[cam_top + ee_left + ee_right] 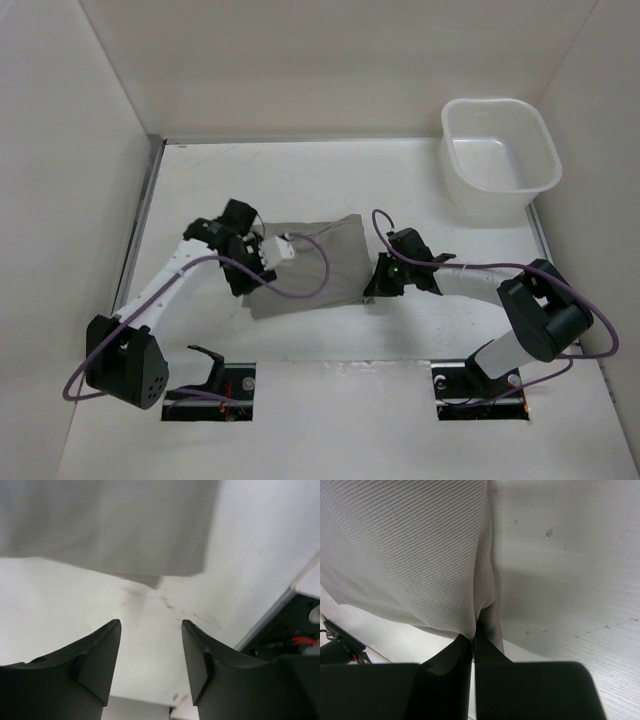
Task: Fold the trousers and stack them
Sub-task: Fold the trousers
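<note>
One pair of trousers (318, 262) lay on the tabletop (300, 185) as a compact grey-taupe rectangle, roughly midway between the two arms and well apart from the white plastic tub (500, 190). The cloth looked soft, matte and light, with a fine ribbed weave showing in the right wrist view. It would likely drape and sag wherever it was unsupported, and the layers could slide over one another if dragged by a single corner. Nothing about it seemed fragile. A pinch at a folded edge or corner, through all the layers, seemed the sensible place to take hold, ideally at two points so the fold kept its shape.

The right pincer (472, 641) was closed tight at the bundle's right edge, with a ridge of cloth running down into its tips, so it appeared to be gripping the trousers there. The left pincer (151, 630) stood partly wide with nothing between its fingers. It hovered over bare tabletop just beside the cloth's edge, not touching it.

The tub sat at the far right corner, and what showed of its inside held nothing.
</note>
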Robot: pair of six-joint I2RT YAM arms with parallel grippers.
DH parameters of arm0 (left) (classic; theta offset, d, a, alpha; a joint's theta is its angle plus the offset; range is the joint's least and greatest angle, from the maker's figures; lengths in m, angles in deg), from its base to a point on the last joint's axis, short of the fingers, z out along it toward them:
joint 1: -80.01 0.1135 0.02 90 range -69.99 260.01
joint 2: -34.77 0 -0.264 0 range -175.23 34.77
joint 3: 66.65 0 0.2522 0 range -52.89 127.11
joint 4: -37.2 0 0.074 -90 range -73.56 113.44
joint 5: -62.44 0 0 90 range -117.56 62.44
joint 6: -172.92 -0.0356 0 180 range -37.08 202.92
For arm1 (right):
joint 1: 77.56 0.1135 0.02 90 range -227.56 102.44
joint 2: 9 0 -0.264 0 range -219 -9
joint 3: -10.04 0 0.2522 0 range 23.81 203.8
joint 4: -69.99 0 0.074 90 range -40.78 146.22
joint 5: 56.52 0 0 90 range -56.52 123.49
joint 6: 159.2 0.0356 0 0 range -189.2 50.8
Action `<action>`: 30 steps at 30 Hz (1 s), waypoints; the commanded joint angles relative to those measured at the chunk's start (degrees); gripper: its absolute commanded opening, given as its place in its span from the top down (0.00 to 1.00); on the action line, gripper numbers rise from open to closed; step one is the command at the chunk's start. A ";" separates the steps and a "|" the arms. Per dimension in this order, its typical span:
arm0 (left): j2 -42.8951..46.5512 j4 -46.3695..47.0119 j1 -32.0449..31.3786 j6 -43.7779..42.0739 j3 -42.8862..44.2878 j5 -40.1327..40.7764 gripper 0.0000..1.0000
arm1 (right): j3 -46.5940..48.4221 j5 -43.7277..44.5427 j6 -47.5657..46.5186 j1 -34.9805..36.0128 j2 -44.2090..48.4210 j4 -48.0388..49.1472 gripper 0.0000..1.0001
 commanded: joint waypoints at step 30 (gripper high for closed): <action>-35.83 13.98 21.48 14.83 26.24 -18.15 0.97 | 0.27 1.49 -1.14 -0.71 -0.16 -1.92 0.96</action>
